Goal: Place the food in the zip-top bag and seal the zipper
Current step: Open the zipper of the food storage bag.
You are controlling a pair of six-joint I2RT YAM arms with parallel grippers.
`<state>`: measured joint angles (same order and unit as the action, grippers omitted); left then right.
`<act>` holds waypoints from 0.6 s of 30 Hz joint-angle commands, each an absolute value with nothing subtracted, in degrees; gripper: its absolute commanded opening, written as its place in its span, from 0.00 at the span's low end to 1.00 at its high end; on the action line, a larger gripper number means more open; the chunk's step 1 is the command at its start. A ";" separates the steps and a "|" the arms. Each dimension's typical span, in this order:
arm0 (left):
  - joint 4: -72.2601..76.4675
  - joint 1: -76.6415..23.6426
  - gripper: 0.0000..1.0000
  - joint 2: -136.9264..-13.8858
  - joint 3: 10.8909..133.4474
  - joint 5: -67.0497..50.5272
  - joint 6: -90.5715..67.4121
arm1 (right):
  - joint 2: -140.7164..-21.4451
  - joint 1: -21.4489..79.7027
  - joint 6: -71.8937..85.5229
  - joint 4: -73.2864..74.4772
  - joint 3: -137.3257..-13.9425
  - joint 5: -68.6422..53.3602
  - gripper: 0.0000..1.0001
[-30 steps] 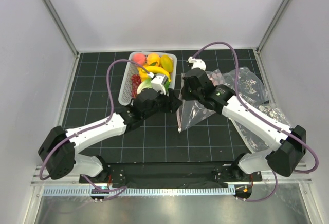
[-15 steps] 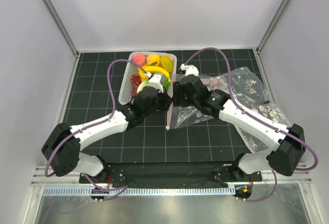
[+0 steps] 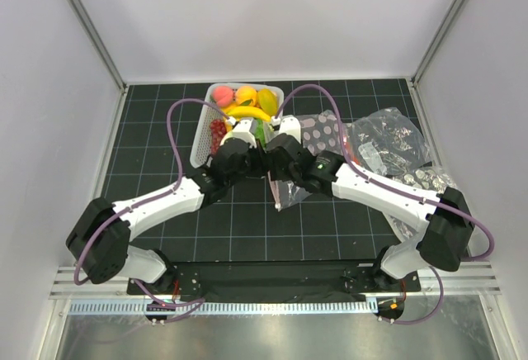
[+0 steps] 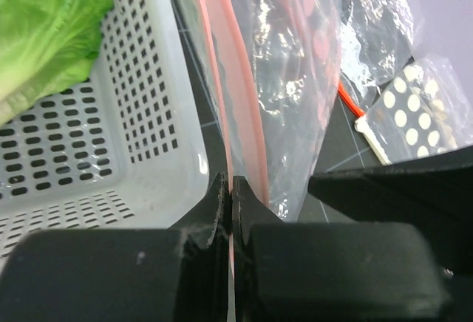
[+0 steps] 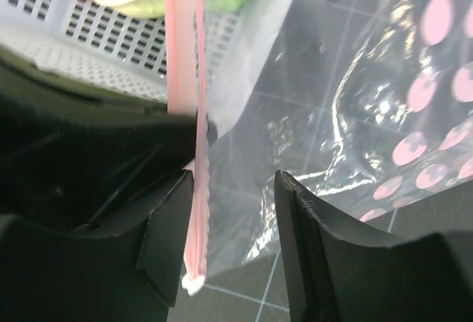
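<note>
Handover of dotted bag point(image 3: 320, 133) beside white basket point(image 3: 198, 141), on black gridded mat point(image 3: 157, 120). Left gripper point(image 4: 230, 189) pressed shut on pink zipper point(image 5: 182, 41) along the bag's mouth edge, just off the basket's right wall; a second earlier open and poised beside the bag's edge, right of the basket. Right gripper point(image 5: 233, 189) with jaws apart, straddling the same strip right next to the left one's pinch, strip lying close against one finger; a second earlier clamped on the bag and carrying it farther right, apart from the basket. Bag now shifted left, with mouth edge between the two wrists and touching or nearly touching the basket wall, dotted panel trailing right toward pile of other clear bags point(image 3: 396, 145). Grip thus passed from right to left within the second. Food in the basket, as before: green cabbage point(image 4: 37, 34) nearest the left fingers, banana point(image 3: 247, 113) across the middle, peach point(image 3: 223, 94) at the far corner, dark grapes point(image 3: 217, 131) on the left side.
</note>
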<state>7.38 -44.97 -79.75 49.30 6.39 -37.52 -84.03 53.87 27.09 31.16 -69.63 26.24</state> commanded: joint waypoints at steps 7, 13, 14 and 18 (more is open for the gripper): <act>11.51 -44.56 0.00 -76.03 48.16 2.29 -39.73 | -83.06 54.14 26.63 24.61 -69.08 35.49 0.44; 11.43 -43.68 0.00 -74.80 47.72 0.79 -39.99 | -83.49 53.88 25.84 23.20 -68.29 37.18 0.39; 11.43 -43.59 0.00 -74.79 47.64 0.27 -39.99 | -84.02 53.88 25.84 23.20 -68.47 37.44 0.38; 10.38 -43.16 0.00 -75.41 48.33 0.18 -39.99 | -84.29 53.70 25.66 23.55 -68.73 39.46 0.14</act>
<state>8.73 -43.75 -76.31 47.81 1.48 -39.40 -84.05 53.89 25.98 25.76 -68.29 35.66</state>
